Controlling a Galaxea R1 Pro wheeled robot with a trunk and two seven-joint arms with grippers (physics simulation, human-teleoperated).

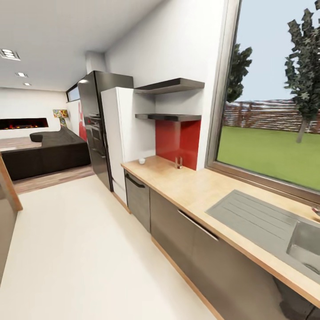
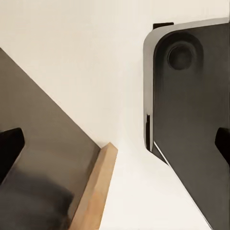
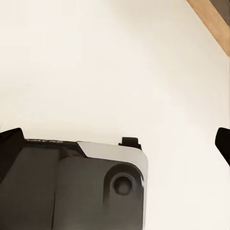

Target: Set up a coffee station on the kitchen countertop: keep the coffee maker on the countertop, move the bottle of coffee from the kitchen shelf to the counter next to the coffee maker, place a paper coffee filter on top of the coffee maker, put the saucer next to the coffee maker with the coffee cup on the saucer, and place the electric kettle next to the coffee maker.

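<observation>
The head view looks along the kitchen countertop (image 1: 195, 186), a long light wood worktop over glossy grey cabinet fronts (image 1: 178, 222). At its far end, near the white tall cabinet (image 1: 118, 133), stands a small white thing, probably the coffee cup (image 1: 142, 161); it is too small to tell more. A little further right, in front of the red back panel (image 1: 178, 142), stands a small brownish object (image 1: 178, 162) which I cannot identify. Above the red panel is the kitchen shelf (image 1: 169, 117), thin and dark grey, with a matching higher shelf (image 1: 171, 85) over it. A grey sink with draining board (image 1: 262, 222) is set in the worktop under the big window (image 1: 275, 111).

In the left wrist view, the left gripper (image 2: 115, 143) shows its two dark fingertips (image 2: 9, 143) at opposite edges of the picture, so the jaws stand wide apart and hold nothing. Between them I see the pale floor (image 2: 86, 62), a wooden edge (image 2: 96, 187) and the robot's dark base (image 2: 191, 120). The right gripper (image 3: 115, 143) is the same: tips far apart, nothing between them, above the floor and the dark base (image 3: 72, 187). Both grippers are well apart from the cup and the countertop
</observation>
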